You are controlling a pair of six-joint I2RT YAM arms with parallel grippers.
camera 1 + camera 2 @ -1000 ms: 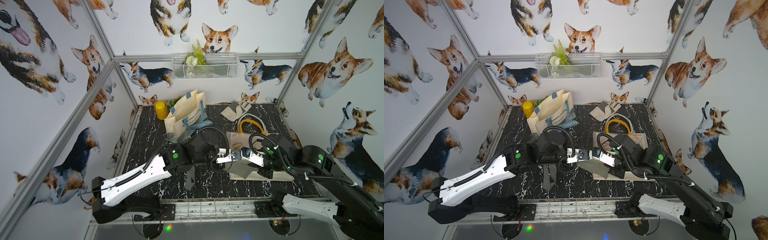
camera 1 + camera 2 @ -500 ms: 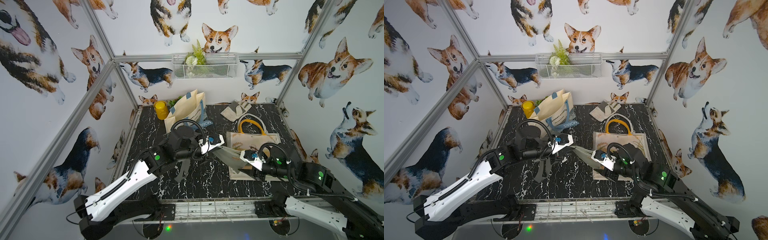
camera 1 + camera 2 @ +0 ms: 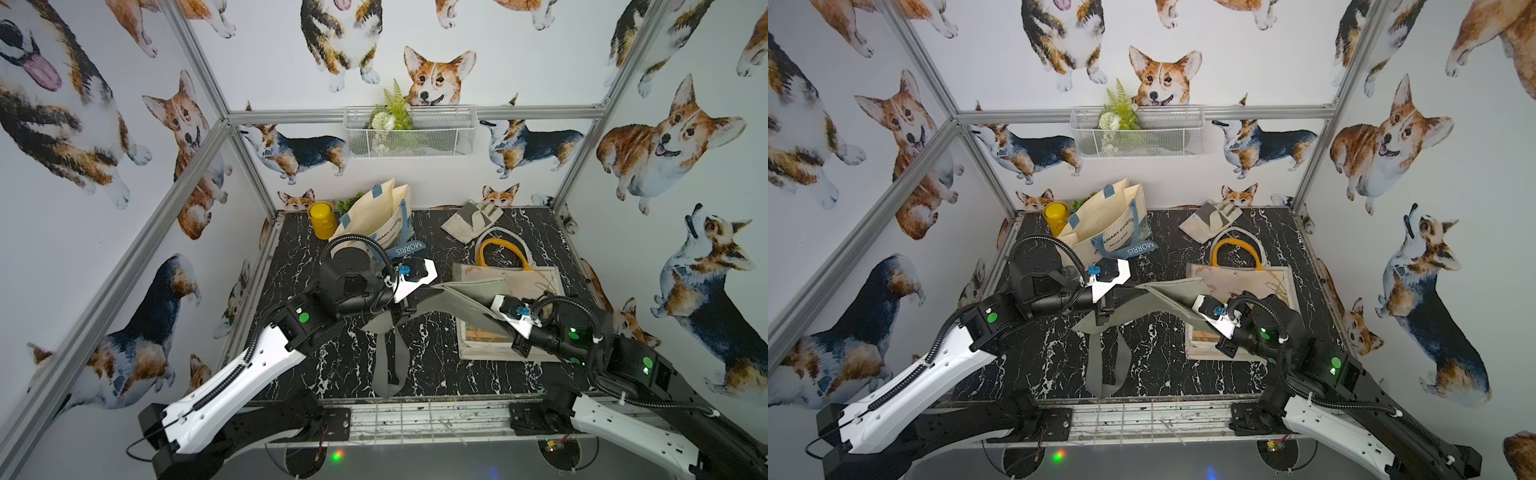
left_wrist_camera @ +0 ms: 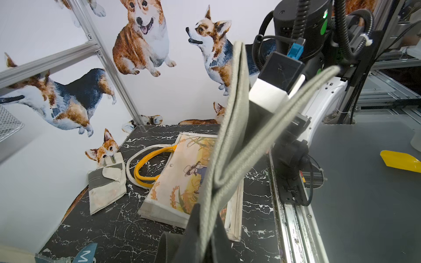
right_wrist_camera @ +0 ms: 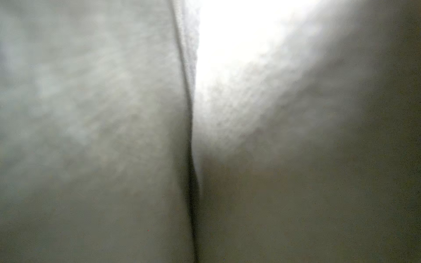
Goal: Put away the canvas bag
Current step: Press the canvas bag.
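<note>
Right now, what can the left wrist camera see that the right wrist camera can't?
Only the left wrist view shows the table, the picture bag with its yellow handle, a folded pouch and the right arm. Only the right wrist view shows a blurry close-up of a dark crease. Both show the grey canvas bag.

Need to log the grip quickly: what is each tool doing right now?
Left tool: closed, holding the grey canvas bag.
Right tool: closed on the same bag's other end, fingertips buried in fabric.
</note>
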